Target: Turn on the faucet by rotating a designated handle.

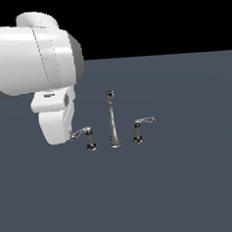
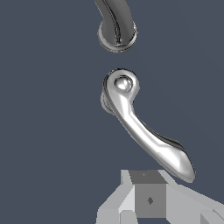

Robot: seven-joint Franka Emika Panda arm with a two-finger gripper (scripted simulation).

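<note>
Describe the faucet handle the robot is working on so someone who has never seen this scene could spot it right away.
Start at the big white robot arm on the exterior view's left. Just below it, three chrome pieces stand in a row on the dark floor: a lever handle, the tall thin spout, then a second handle. The handle you want is the one nearest the arm, its lever pointing toward the arm rather than away.

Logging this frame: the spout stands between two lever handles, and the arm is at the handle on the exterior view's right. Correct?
Not quite. The spout does stand between the two handles, but the exterior view shows the arm at the handle on its left; the right-hand handle stands alone.
</note>
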